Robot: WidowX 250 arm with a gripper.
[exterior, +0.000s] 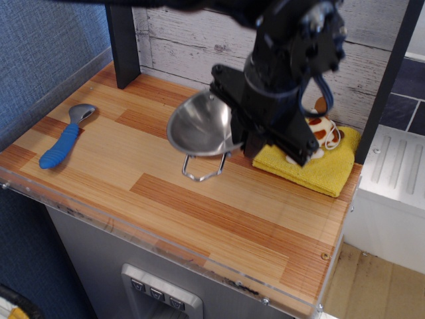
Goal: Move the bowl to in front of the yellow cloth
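Note:
The shiny steel bowl (199,126) hangs tilted in the air above the middle of the wooden table, one wire handle (202,169) dangling below it. My black gripper (240,136) is shut on the bowl's right rim and holds it off the table. The yellow cloth (317,166) lies at the right back of the table, partly hidden behind the gripper. The bowl is just left of the cloth.
A white-and-brown stuffed toy (322,133) lies on the cloth, mostly hidden by the arm. A blue-handled metal spoon (63,139) lies at the left. A black post (123,46) stands at the back left. The table's front edge (199,266) has a clear plastic rim.

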